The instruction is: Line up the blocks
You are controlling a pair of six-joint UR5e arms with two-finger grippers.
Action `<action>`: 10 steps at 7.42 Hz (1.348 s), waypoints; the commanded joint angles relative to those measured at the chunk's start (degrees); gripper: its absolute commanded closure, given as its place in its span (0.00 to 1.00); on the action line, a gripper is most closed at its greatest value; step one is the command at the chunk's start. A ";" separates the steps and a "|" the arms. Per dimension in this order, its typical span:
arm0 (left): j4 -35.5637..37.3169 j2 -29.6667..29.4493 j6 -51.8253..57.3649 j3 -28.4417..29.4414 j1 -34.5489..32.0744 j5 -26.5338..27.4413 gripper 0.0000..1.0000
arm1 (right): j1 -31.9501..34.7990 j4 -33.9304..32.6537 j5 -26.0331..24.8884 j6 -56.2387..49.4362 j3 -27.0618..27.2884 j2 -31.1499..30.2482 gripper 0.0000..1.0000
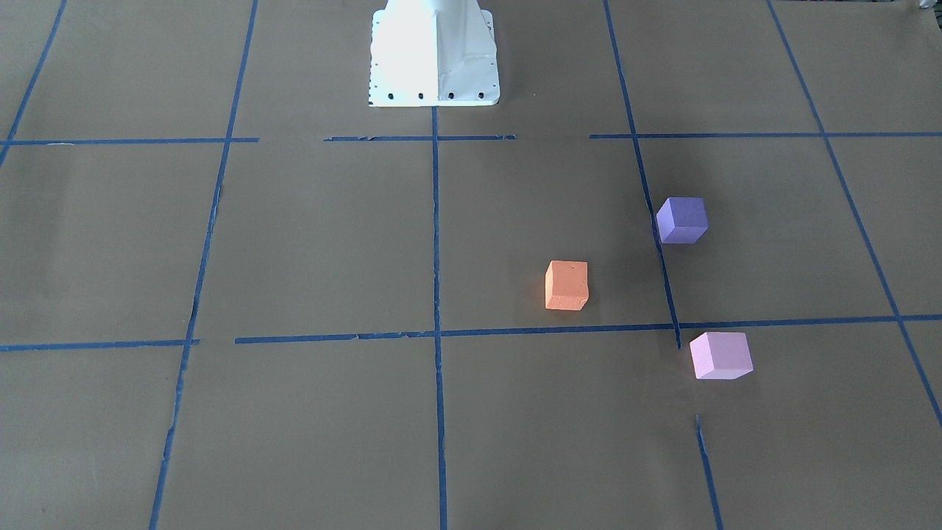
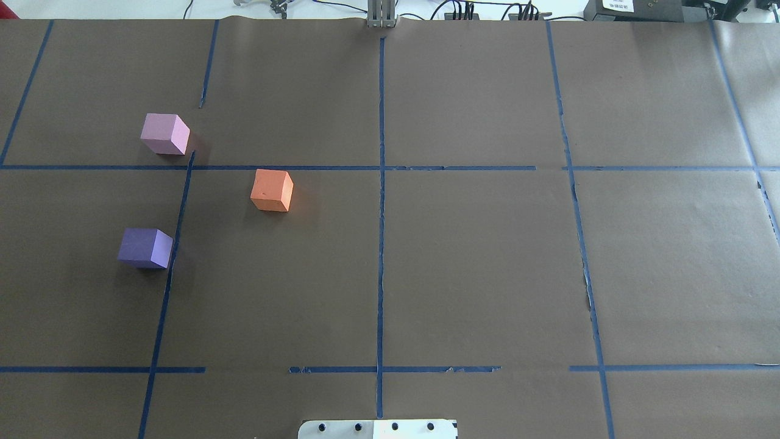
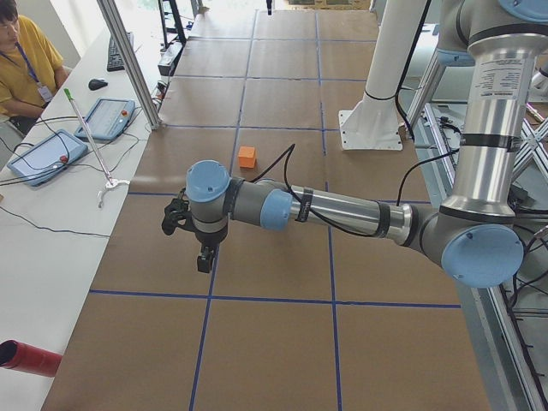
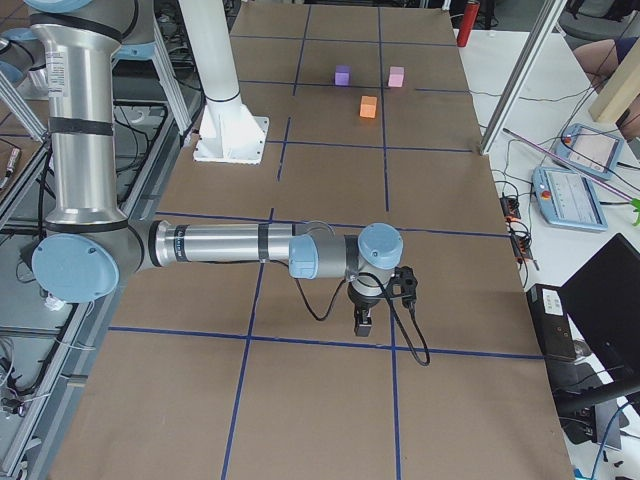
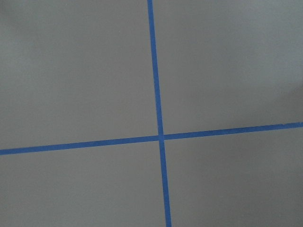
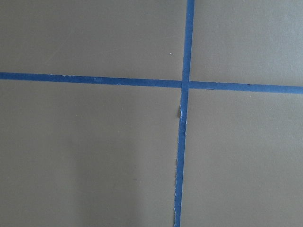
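Observation:
Three cubes sit apart on the brown paper on the robot's left half. The orange block [image 2: 272,190] [image 1: 567,285] is nearest the middle. The violet-purple block [image 2: 145,247] [image 1: 682,219] lies closer to the robot. The pale pink-lilac block [image 2: 164,133] [image 1: 720,355] lies farther out. My left gripper [image 3: 204,257] hangs above the table well short of the orange block [image 3: 247,157]; I cannot tell whether it is open or shut. My right gripper [image 4: 364,320] hangs far from the blocks [image 4: 368,107]; I cannot tell its state either. Both wrist views show only tape crosses.
The white robot pedestal [image 1: 434,55] stands at the table's middle near edge. Blue tape lines [image 2: 381,183] form a grid on the paper. An operator [image 3: 21,60], teach pendants [image 3: 107,118], a metal post [image 3: 128,60] and a red cylinder [image 3: 30,358] are along the far side.

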 commanded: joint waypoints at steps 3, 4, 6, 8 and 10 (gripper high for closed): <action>-10.29 -7.28 -25.13 -5.01 17.02 5.73 0.00 | 0.00 0.06 0.00 0.00 0.00 0.00 0.00; -10.20 -10.37 -29.36 -5.11 21.23 6.08 0.00 | 0.00 0.06 0.00 0.09 0.00 0.00 0.00; -6.11 -17.56 -32.73 -4.84 26.52 9.67 0.00 | 0.00 0.06 0.00 0.00 0.00 0.00 0.00; 0.95 -22.52 -32.83 -4.76 30.75 10.92 0.00 | 0.00 0.06 0.00 0.00 0.00 0.00 0.00; 0.87 -23.40 -34.65 -3.97 34.43 10.83 0.00 | 0.00 -0.03 0.00 0.00 0.00 0.00 0.00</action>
